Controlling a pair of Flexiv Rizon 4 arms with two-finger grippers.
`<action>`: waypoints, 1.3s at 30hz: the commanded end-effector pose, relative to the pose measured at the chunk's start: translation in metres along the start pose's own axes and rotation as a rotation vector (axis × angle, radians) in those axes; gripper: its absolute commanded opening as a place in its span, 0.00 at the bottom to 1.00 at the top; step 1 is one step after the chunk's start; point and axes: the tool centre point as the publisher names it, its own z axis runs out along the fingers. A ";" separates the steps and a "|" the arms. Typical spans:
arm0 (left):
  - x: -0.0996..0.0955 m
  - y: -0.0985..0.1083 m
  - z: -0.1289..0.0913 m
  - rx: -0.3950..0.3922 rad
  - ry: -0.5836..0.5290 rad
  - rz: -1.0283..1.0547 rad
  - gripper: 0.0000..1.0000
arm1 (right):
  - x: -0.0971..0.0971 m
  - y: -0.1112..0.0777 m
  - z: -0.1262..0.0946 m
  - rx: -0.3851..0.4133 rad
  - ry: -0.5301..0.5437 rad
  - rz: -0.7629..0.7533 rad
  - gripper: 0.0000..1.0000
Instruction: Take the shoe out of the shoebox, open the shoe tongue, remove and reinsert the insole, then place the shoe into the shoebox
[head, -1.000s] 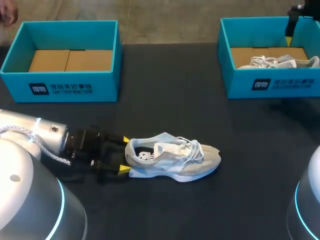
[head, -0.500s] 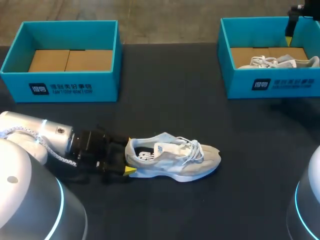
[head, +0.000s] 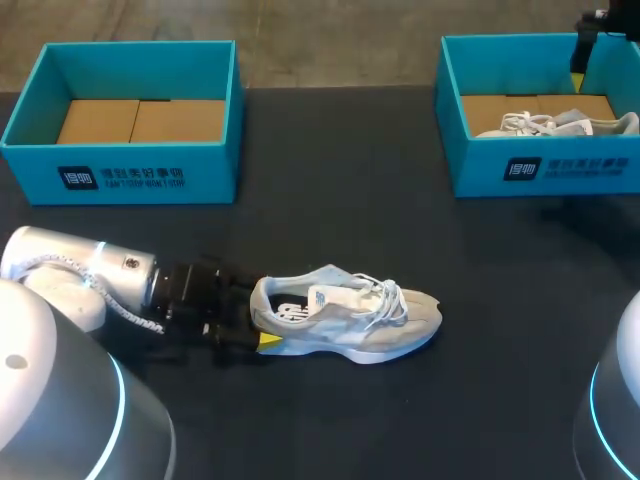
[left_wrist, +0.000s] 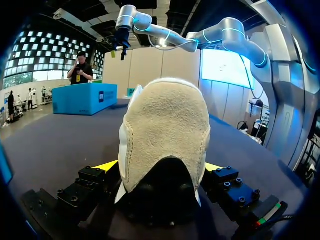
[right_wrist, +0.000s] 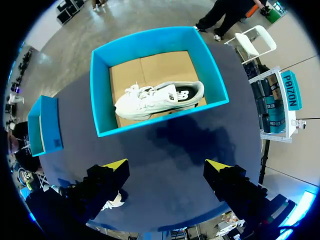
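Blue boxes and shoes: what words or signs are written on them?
Left turquoise cardboard shoebox, front wall: dark square sign and dark lettering, too small to read.
Right turquoise cardboard shoebox, front wall: same print, too small to read.
Pale grey lace-up shoe on the table: dark mark inside, blurred.
White shoe in the right box: dark side mark, unreadable.

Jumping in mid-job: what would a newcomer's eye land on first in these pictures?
The pale shoe lying mid-table, toe pointing right, with the left gripper at its heel. Next, the second shoe inside the blue shoebox at the far right, with the right gripper hanging open above it.
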 end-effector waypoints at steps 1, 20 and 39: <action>-0.003 0.000 0.008 0.006 0.006 0.000 1.00 | 0.000 -0.001 0.000 -0.001 0.000 0.001 1.00; -0.003 0.002 0.017 0.047 0.045 0.008 0.96 | 0.000 -0.001 0.000 -0.001 0.000 0.001 1.00; -0.001 0.007 0.016 0.044 0.048 0.022 0.00 | 0.000 -0.001 0.000 -0.001 0.000 0.001 1.00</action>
